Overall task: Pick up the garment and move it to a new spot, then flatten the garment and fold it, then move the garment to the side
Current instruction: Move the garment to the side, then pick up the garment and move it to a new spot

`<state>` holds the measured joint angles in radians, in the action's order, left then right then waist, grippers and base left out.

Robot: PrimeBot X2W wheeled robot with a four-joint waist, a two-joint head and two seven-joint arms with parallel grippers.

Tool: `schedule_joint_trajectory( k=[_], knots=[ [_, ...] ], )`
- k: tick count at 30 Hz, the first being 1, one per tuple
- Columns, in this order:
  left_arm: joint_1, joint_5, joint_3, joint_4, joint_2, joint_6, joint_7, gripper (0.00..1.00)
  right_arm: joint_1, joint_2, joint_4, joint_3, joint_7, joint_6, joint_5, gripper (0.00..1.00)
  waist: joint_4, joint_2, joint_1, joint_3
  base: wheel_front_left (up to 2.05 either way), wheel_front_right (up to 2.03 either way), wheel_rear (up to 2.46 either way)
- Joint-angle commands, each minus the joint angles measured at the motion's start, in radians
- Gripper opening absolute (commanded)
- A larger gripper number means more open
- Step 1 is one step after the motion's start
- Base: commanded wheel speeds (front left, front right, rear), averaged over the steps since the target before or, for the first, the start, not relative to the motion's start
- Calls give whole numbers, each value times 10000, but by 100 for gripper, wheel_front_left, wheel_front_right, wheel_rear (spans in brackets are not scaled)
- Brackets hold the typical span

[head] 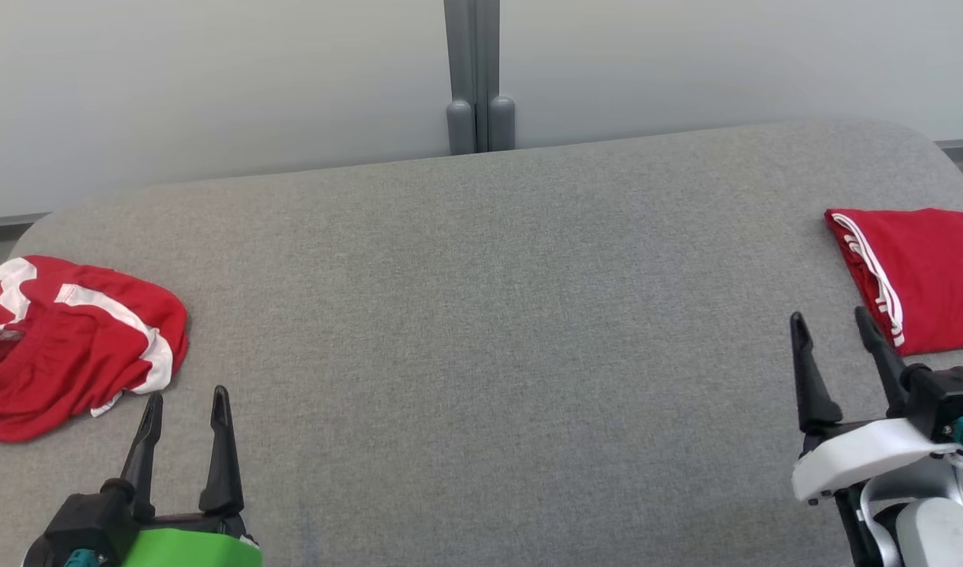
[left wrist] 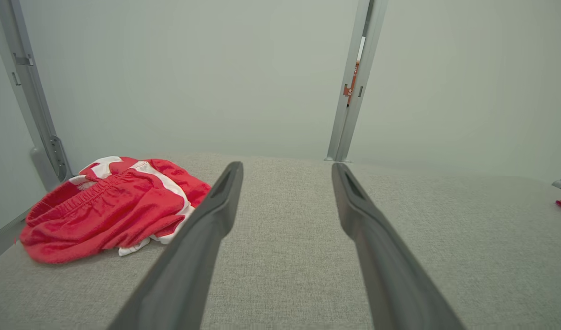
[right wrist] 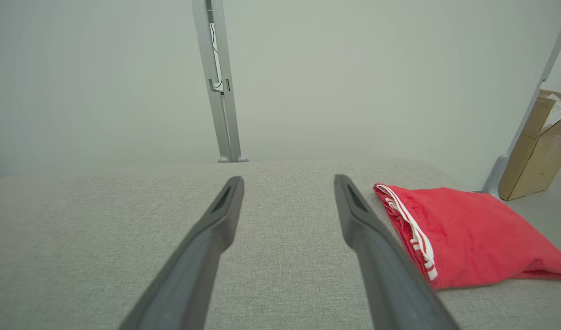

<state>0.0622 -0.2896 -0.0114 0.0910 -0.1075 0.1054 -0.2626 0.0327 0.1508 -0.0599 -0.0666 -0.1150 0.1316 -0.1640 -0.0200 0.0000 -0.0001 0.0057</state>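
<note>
A crumpled red garment [head: 64,346] with white bands lies at the left end of the grey padded table [head: 481,354]; in the left wrist view the crumpled garment [left wrist: 106,211] sits left of the fingers. A folded red garment [head: 922,276] with white stripes rests at the right edge, and the right wrist view has this folded garment [right wrist: 468,233] just right of the fingers. My left gripper [head: 186,402] is open and empty, a little to the right of and nearer than the crumpled garment. My right gripper [head: 831,319] is open and empty, just left of the folded one.
A pale wall with a grey post [head: 473,79] runs behind the table. A cardboard box [right wrist: 537,146] stands on the floor beyond the table's right end. Bare grey surface spans the middle between the two garments.
</note>
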Motion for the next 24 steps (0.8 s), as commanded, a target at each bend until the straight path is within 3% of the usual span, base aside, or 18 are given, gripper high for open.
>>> schedule_joint_trajectory(
  k=[1,19,24],
  knots=[
    [185,90,-79,60,40,-23,-20,100,-154,-33,-52,151,11,-19,90,100,-17,0,1,-125,0,0,0],
    [246,272,-336,638,222,35,-21,100,-280,-541,-726,310,-218,-19,70,100,130,0,1,-265,0,0,0],
    [195,274,-421,520,286,67,-10,100,-220,-559,-779,356,-205,-19,84,100,440,0,1,-241,0,0,0]
  ],
)
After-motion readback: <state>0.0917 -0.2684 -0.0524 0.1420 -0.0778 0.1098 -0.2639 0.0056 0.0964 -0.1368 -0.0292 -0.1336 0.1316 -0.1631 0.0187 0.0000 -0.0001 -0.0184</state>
